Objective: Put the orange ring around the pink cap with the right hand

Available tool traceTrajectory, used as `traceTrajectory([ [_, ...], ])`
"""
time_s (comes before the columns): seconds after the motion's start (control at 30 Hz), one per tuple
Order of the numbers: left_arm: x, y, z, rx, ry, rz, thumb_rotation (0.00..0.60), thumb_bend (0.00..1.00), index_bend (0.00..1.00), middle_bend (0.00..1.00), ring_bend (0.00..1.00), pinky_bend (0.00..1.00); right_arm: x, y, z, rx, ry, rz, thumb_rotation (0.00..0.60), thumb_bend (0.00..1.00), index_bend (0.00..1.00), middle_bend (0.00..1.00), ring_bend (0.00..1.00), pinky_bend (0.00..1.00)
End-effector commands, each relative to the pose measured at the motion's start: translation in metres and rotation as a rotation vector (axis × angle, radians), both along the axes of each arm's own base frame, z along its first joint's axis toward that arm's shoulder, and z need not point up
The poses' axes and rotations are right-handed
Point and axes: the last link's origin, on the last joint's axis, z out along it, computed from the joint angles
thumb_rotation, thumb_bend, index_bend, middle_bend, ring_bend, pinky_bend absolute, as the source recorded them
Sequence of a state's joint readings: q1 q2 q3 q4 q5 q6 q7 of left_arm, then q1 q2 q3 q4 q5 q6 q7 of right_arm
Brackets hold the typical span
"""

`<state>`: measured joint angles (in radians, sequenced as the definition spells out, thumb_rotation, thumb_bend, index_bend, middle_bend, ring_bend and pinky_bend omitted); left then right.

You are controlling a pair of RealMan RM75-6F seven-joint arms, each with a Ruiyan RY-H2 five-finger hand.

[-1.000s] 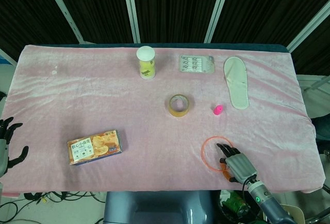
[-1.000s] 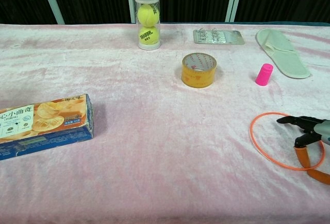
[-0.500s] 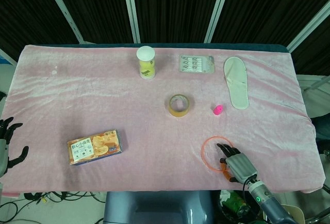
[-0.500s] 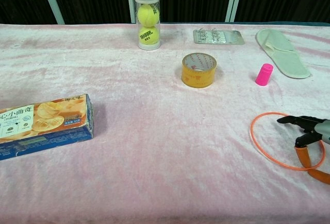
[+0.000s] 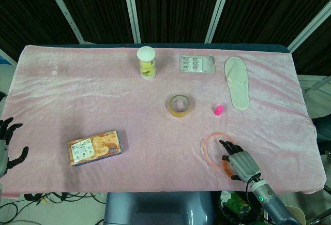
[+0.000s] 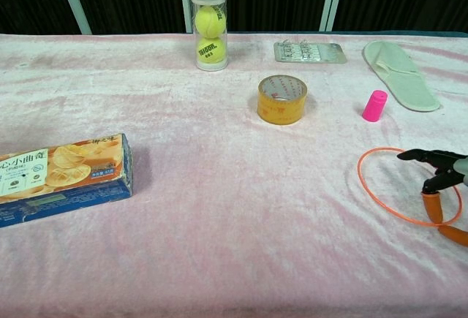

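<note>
The orange ring (image 5: 204,151) hangs a little off the pink cloth at the front right, with my right hand (image 5: 239,162) gripping its near-right side. In the chest view the ring (image 6: 358,172) tilts up slightly, and the dark fingers of the right hand (image 6: 439,172) reach over its right arc. The pink cap (image 5: 219,111) stands upright on the cloth beyond the ring, apart from it; the chest view shows the cap (image 6: 374,105) up and left of the hand. My left hand (image 5: 8,142) sits off the table's left edge, fingers spread and holding nothing.
A roll of tape (image 5: 179,105) lies left of the cap. A tennis-ball tube (image 5: 147,62), a blister pack (image 5: 196,64) and a white slipper (image 5: 237,82) line the back. A biscuit box (image 5: 95,147) lies at the front left.
The right hand has risen slightly, taking the orange ring up and a little toward the cap. The left hand has not moved.
</note>
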<state>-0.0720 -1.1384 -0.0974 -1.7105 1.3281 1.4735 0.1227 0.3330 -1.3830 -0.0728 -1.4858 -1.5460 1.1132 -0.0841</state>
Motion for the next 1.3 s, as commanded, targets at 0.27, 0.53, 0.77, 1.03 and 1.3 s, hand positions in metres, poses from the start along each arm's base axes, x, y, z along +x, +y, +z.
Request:
traceTrajectory([
  [0.27,0.000,0.000,0.000,0.001,0.000,-0.001,0.600,0.34,0.20,0.07,0.00,0.00,0.003,-0.014,0.029,-0.094,-0.029,0.010,0.600,0.47,0.70,0.00,0.06,0.16],
  [0.53,0.000,0.000,0.000,0.002,0.000,-0.002,0.600,0.34,0.20,0.07,0.00,0.00,0.015,-0.053,0.062,-0.168,0.007,0.025,0.600,0.47,0.70,0.00,0.06,0.16],
  [0.77,0.000,0.000,0.001,0.004,-0.001,0.000,0.600,0.34,0.20,0.07,0.00,0.00,0.021,-0.097,0.079,-0.189,0.047,-0.018,0.600,0.47,0.70,0.00,0.06,0.16],
  [1.03,-0.001,0.002,0.001,0.004,0.000,0.003,0.600,0.34,0.20,0.07,0.00,0.00,0.021,-0.130,0.066,-0.141,0.097,-0.070,0.600,0.47,0.70,0.00,0.06,0.16],
  [1.3,-0.001,0.003,0.002,0.007,0.000,0.005,0.600,0.34,0.20,0.06,0.00,0.00,0.022,-0.146,0.041,-0.100,0.107,-0.103,0.600,0.47,0.70,0.00,0.06,0.16],
])
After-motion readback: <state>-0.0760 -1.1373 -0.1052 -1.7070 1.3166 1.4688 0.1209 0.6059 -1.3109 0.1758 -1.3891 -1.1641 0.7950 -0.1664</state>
